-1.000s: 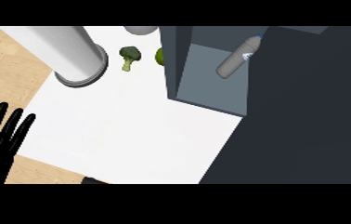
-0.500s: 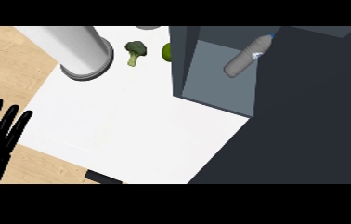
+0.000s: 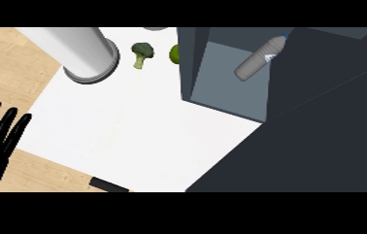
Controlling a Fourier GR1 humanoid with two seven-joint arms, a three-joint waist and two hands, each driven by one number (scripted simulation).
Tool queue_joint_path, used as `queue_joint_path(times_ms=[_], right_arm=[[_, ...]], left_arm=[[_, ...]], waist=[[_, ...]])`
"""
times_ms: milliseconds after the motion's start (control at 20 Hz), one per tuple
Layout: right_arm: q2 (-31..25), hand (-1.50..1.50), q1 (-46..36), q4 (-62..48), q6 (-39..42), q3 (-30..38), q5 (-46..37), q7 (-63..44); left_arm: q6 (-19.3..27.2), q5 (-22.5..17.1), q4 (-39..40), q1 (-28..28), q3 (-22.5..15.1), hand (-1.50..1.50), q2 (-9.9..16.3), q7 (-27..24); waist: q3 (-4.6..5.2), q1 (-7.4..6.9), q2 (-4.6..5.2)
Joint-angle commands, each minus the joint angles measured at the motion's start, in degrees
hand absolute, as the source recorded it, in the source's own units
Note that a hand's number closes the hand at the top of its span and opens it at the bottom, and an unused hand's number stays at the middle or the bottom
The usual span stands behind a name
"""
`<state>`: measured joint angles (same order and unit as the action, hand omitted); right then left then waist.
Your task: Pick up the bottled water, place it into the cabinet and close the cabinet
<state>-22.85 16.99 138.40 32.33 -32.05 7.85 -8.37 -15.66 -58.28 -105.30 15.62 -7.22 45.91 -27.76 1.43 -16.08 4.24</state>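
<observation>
Lying tilted inside the dark blue-grey open cabinet (image 3: 215, 68), the clear grey plastic water bottle (image 3: 259, 59) points its blue cap toward the upper right. No hand touches it. At the view's left edge the black left hand (image 3: 13, 128) rests with fingers straight and relaxed, holding nothing. On the white counter (image 3: 143, 126) stand a tall silver cylinder (image 3: 82, 51), a small green broccoli floret (image 3: 142, 51) and a round green fruit (image 3: 174, 54) just beside the cabinet wall

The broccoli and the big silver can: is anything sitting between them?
No. In the head view only bare white counter shows between the broccoli and silver can.
</observation>
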Motion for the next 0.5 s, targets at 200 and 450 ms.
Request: queue_joint_path(times_ms=[200,450], right_arm=[[4.32,1.50,-12.23,-8.10,-3.61,1.73,-1.29,-10.25],[8.40,1.50,-19.90,-14.34,-5.88,3.76,-0.14,-14.65]], left_arm=[[-0.64,-0.50,0.99,-0.78,0.52,-1.50,0.33,0.38],[-0.65,-0.88,1.84,-1.13,0.44,-1.50,-0.05,0.56]], waist=[[-0.10,-0.23,-0.35],[-0.22,0.61,-0.64]])
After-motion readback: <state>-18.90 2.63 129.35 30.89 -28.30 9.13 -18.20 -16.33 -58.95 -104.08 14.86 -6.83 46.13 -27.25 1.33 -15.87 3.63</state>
